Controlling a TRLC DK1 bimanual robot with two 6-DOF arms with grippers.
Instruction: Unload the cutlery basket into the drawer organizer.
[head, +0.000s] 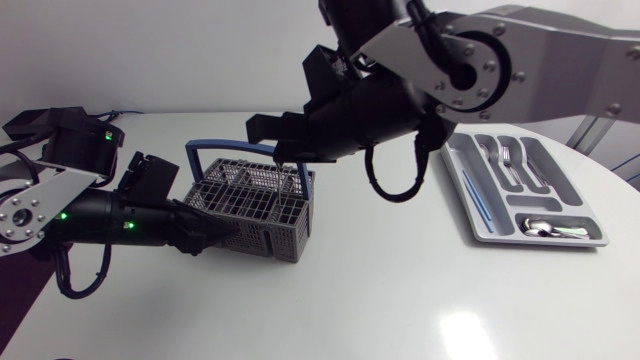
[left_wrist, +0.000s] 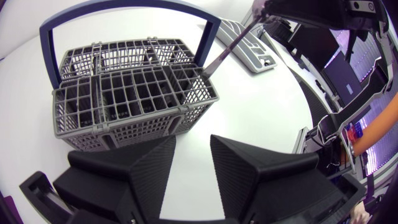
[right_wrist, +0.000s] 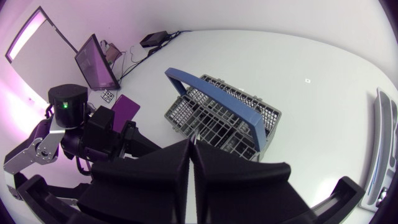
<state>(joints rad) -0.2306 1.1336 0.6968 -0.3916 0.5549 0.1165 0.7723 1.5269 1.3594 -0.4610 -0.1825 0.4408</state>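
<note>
In the head view, the cutlery basket (head: 255, 205) stands on the desk (head: 380, 290). Our right gripper (head: 275, 150) hangs just above the basket and our left gripper (head: 205, 235) is at its near side. The drawer organizer (head: 500, 232) lies well apart from the basket, past the right arm. It already holds forks (head: 505, 160) and a spoon (head: 545, 228).

In the left wrist view, the left fingers (left_wrist: 155, 162) stand partly open with bare desk between them. The basket (left_wrist: 130, 93) is just ahead, and we cannot tell whether they touch it. A slim utensil (left_wrist: 221, 57) slants from the basket's far corner up into the right gripper (left_wrist: 258, 12). Its lower end sits close to the blue handle (left_wrist: 208, 37). We judge that the lower end could catch on the grid or the handle, which would tip or drag the basket because nothing clamps it.

In the right wrist view, the right fingers (right_wrist: 168, 168) are pressed narrow on that thin piece, with the basket (right_wrist: 217, 115) beneath. So light a pinch may let the piece swing or slip on the way over. The left arm (right_wrist: 68, 137) waits beyond the basket, and the organizer (right_wrist: 385, 143) shows only at the edge.
</note>
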